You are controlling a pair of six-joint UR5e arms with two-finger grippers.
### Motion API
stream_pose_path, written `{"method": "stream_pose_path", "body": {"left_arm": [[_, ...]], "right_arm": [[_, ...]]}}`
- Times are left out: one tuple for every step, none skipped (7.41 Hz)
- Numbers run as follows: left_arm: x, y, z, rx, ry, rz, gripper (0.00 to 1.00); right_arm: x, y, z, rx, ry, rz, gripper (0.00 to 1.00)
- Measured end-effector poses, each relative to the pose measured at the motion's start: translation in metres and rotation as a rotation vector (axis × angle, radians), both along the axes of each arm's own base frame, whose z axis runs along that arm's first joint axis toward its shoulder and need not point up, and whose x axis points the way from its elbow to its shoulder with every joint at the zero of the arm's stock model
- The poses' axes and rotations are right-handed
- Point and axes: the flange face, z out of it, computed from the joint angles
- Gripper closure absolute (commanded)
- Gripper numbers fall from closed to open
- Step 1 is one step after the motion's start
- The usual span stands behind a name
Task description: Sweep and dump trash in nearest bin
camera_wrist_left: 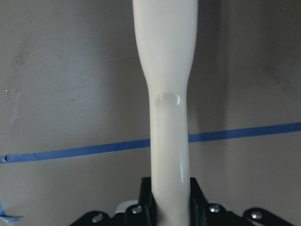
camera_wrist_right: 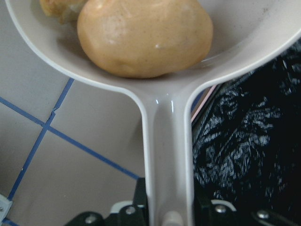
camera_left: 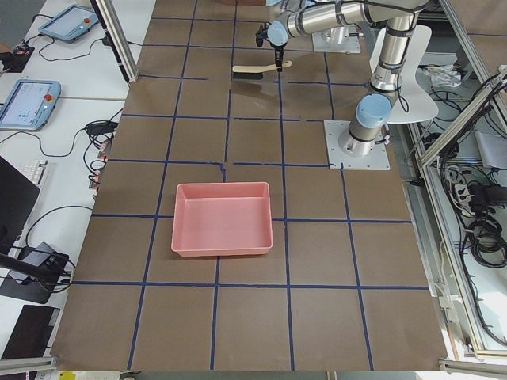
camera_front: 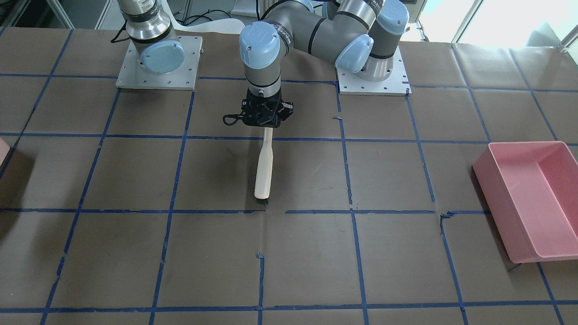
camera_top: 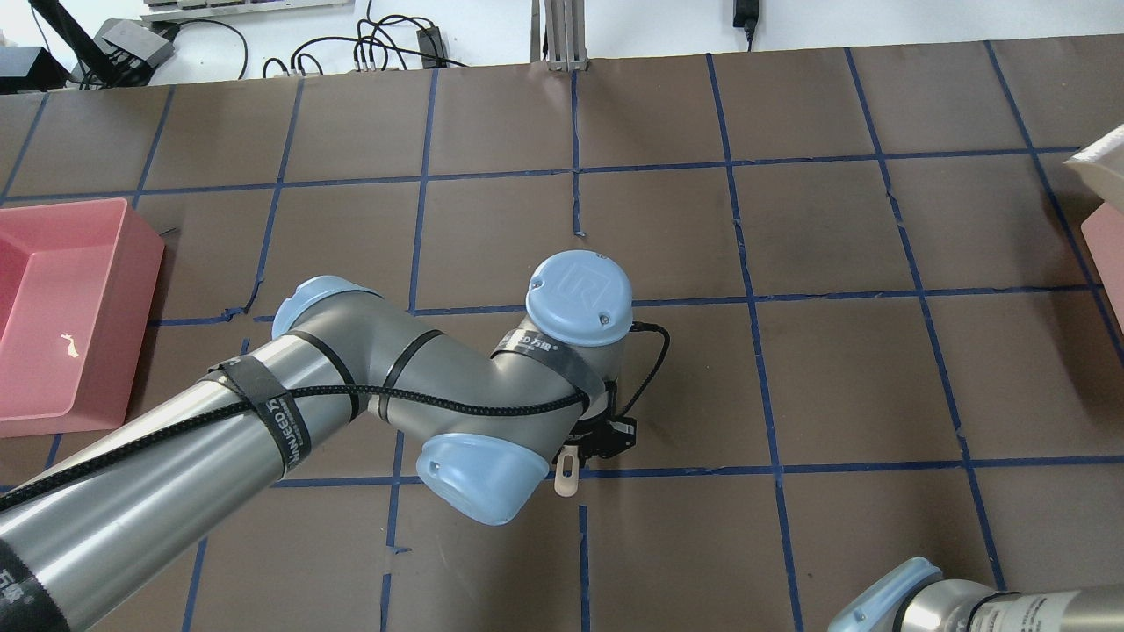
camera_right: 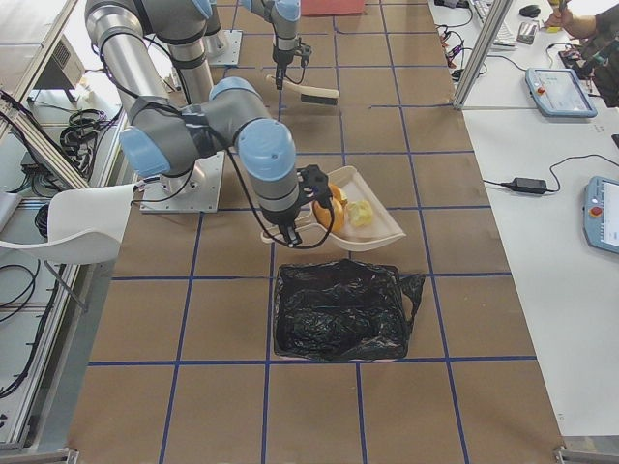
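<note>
My right gripper (camera_wrist_right: pixel 167 190) is shut on the handle of the cream dustpan (camera_wrist_right: pixel 244 28), held level just beside the nearest bin (camera_right: pixel 338 309), a pink bin lined with a black bag. Its pink rim (camera_wrist_right: pixel 203 104) shows under the pan, and a cut-off corner (camera_front: pixel 2 151) shows in the front view. The trash lies in the pan: a tan-orange potato-like lump (camera_wrist_right: pixel 143 37) and pale yellowish pieces (camera_right: pixel 360 214). My left gripper (camera_front: pixel 265 124) is shut on the handle of the cream brush (camera_front: pixel 264 169), whose bristles hang a little above the table.
A large pink tub (camera_front: pixel 533 198) stands at the table's end on my left side, with a small scrap (camera_top: pixel 68 344) in it. The table is brown with blue tape lines. The black bag (camera_wrist_right: pixel 244 141) spills over the bin's edge.
</note>
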Motion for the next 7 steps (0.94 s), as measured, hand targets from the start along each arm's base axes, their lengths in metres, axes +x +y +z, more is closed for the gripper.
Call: {"method": "stream_pose_path", "body": {"left_arm": [[-0.001, -0.002, 0.0, -0.014, 0.006, 0.016, 1.0], [-0.002, -0.003, -0.001, -0.023, 0.008, 0.032, 1.0], [-0.002, -0.003, -0.003, -0.024, 0.007, 0.042, 1.0], [-0.002, -0.003, -0.006, -0.021, 0.005, 0.047, 1.0], [-0.002, -0.002, -0.011, -0.023, 0.005, 0.049, 1.0], [-0.001, -0.001, -0.018, -0.028, 0.009, 0.049, 1.0], [0.0, 0.001, -0.022, -0.03, 0.01, 0.049, 1.0]], "right_arm": [[-0.023, 0.033, -0.001, 0.015, -0.007, -0.073, 0.92], [-0.037, 0.057, -0.002, 0.034, -0.012, -0.12, 0.92], [-0.046, 0.072, -0.003, 0.05, -0.011, -0.151, 0.92], [-0.052, 0.084, -0.002, 0.066, -0.008, -0.179, 0.92], [-0.055, 0.091, -0.002, 0.086, -0.001, -0.2, 0.92], [-0.057, 0.096, 0.0, 0.108, 0.008, -0.219, 0.92], [-0.058, 0.098, 0.001, 0.128, 0.018, -0.233, 0.92]]}}
